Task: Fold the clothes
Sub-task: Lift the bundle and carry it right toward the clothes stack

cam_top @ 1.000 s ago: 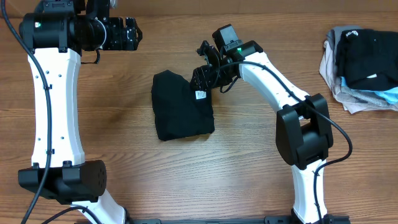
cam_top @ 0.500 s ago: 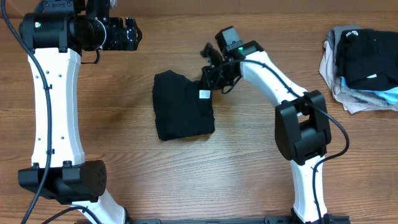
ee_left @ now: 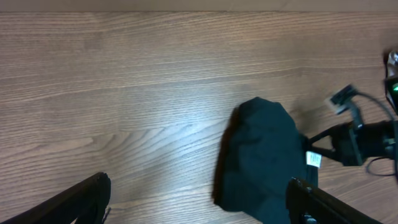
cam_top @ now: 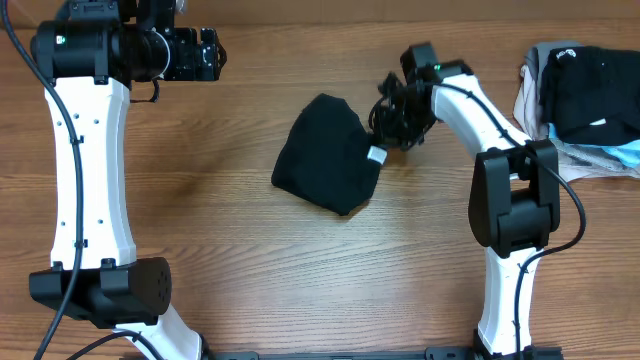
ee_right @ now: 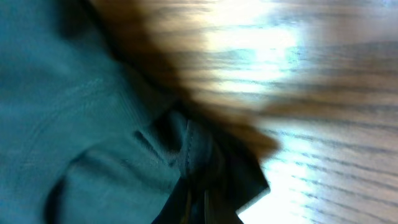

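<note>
A folded black garment (cam_top: 328,155) lies mid-table with a white tag (cam_top: 376,155) at its right edge. My right gripper (cam_top: 388,132) is shut on that right edge, and the cloth bunches up toward it. In the right wrist view the dark fabric (ee_right: 74,124) fills the left side, pinched between the closed jaws of the right gripper (ee_right: 199,208). My left gripper (cam_top: 205,55) hovers high at the back left, open and holding nothing. Its view looks down on the garment (ee_left: 264,155), with the left gripper (ee_left: 199,211) far above the table.
A pile of other clothes (cam_top: 580,95), black over grey and light blue, sits at the table's right edge. Bare wooden tabletop (cam_top: 200,200) stretches left of and in front of the garment.
My right gripper shut on the garment's right edge and pulled it right. The garment slid and turned with it. The left arm stayed still.
</note>
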You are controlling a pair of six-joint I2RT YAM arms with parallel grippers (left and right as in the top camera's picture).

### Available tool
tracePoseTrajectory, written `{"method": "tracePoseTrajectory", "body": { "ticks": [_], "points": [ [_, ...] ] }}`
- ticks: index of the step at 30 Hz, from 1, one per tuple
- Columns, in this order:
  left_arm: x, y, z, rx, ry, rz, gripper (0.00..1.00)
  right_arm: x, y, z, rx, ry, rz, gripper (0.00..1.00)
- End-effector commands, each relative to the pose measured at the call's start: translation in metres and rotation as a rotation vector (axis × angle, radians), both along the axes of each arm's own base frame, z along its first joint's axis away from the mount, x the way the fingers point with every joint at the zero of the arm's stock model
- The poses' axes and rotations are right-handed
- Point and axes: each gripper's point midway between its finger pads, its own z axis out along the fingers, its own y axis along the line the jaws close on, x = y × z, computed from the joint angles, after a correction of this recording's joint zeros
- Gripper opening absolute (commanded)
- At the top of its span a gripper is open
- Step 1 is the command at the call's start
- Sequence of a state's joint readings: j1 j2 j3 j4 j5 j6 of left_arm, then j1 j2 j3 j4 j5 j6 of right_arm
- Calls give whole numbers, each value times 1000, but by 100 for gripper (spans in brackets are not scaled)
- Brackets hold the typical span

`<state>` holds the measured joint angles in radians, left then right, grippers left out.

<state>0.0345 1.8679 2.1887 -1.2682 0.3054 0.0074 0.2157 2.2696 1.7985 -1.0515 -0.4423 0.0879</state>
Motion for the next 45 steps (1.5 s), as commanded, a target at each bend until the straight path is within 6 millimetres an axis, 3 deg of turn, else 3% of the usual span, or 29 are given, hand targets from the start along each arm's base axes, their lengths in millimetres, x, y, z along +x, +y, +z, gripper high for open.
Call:
{"method": "tracePoseTrajectory", "body": {
  "ticks": [1, 4, 5, 9, 15, 19, 23, 32, 38, 45],
  "points": [
    [2, 0, -4, 18, 2, -17, 92, -16, -11, -13, -37, 37, -28, 8],
    [2, 0, -4, 18, 3, -17, 92, -19, -17, -14, -42, 67, -60, 54],
    [2, 0, -4, 18, 4, -17, 93, -19, -19, -10, -34, 75, -81, 74],
    [2, 0, -4, 18, 3, -17, 93, -15, -26, 9, -8, 79, -140, 86],
    [3, 6, -5, 47, 5, 3, 97, -20, -31, 52, 44, 119, -259, 88],
    [3, 8, -6, 58, 5, 11, 99, -35, -24, 59, 38, 206, -337, 84],
    [3, 8, -6, 58, 5, 11, 100, -59, -5, 46, -2, 304, -366, 84],
    [3, 14, -8, 89, 11, 32, 100, -99, 24, -12, -144, 415, -544, 84],
    [2, 15, -8, 91, 14, 34, 100, -84, 43, -30, -60, 330, -563, 83],
    [2, 16, -8, 94, 15, 37, 100, -61, 72, -29, 2, 184, -538, 70]
  ]
}}
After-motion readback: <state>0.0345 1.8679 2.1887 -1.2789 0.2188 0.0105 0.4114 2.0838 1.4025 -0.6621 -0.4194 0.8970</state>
